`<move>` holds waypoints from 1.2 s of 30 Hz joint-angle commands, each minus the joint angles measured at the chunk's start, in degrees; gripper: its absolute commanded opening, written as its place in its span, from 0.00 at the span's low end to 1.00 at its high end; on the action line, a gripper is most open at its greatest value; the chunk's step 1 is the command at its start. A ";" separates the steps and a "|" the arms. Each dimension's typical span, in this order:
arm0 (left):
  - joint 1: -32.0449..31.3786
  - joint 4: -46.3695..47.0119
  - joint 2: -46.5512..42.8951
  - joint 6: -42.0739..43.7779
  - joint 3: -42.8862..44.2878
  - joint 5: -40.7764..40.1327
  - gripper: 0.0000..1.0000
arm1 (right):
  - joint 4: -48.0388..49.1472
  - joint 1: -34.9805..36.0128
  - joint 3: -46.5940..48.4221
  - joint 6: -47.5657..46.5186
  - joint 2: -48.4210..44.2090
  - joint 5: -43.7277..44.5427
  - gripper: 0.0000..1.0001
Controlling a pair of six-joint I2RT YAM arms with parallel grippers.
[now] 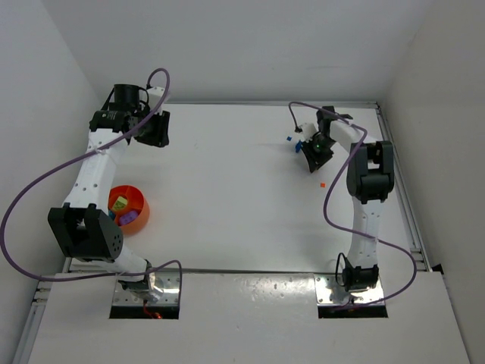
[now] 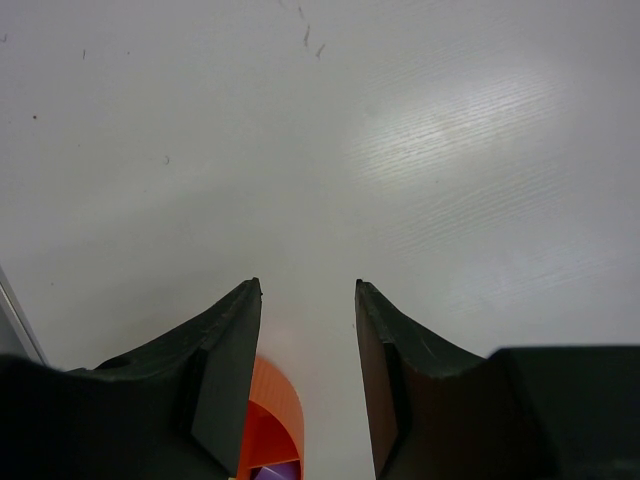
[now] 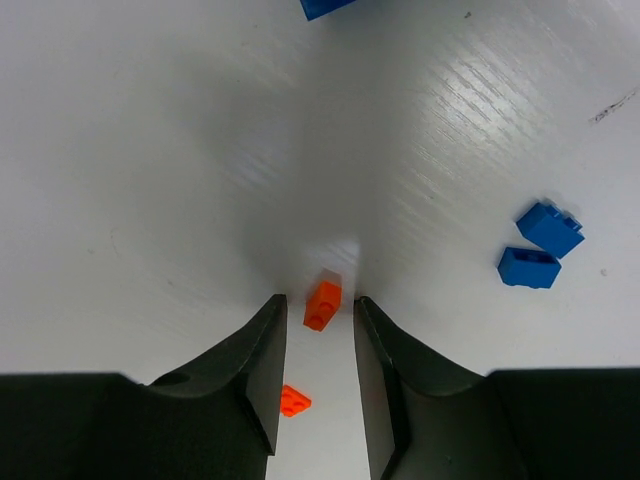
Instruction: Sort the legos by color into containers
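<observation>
Right wrist view tells us most: the right gripper [image 3: 320,297] is down at the table [image 3: 150,150], toward its far right corner. Its jaws are parted either side of an orange lego [image 3: 322,305], with a sliver of gap on both sides, so we'd say nothing's pinched yet. A smaller orange bit [image 3: 294,401] lies nearer the front, by the left finger; blue legos [image 3: 548,228] sit off to one side. Left gripper [image 2: 308,285] hangs spread and empty near the far left corner, and the bowl [image 1: 145,214] sits by the left edge with a few pieces in. We'd call this the pick step for orange. Next move, we reckon: squeeze squarely on that tiny brick without flicking it away, then carry it across, though we only see the one bowl.
</observation>
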 commanded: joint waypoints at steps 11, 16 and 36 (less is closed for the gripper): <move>-0.59 1.59 -1.37 -0.83 0.58 0.12 0.48 | 5.47 0.66 -7.42 2.27 4.10 2.82 0.09; 0.28 2.46 -4.69 -0.83 -2.57 4.58 0.48 | 4.70 0.66 -6.82 -0.54 -0.02 -3.04 0.06; -1.82 50.53 -7.00 -48.53 -29.31 51.19 0.64 | 40.67 22.01 -19.19 2.79 -29.11 -46.31 0.01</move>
